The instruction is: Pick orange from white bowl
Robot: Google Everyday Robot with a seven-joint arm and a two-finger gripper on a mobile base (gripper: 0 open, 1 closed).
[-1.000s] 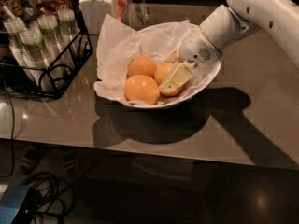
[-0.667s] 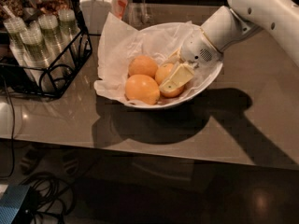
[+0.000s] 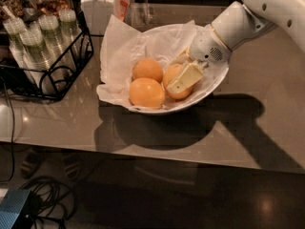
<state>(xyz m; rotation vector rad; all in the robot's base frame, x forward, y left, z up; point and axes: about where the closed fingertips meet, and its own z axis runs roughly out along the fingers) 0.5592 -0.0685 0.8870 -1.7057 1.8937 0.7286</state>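
With the gripper [image 3: 182, 76] set low in the white bowl [image 3: 215, 81] against the orange [image 3: 170, 74] nearest the arm, its jaws closed, we judged a centred hold and vertical lift clear of the paper liner [image 3: 119, 46] necessary.

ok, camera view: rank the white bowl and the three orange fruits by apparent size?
1. Wide glossy white bowl.
2. Pale oval orange fruit at front.
3. Round orange fruit at back and deep-orange round fruit on the right, partly covered by the hand inside the bowl: too alike to rank.
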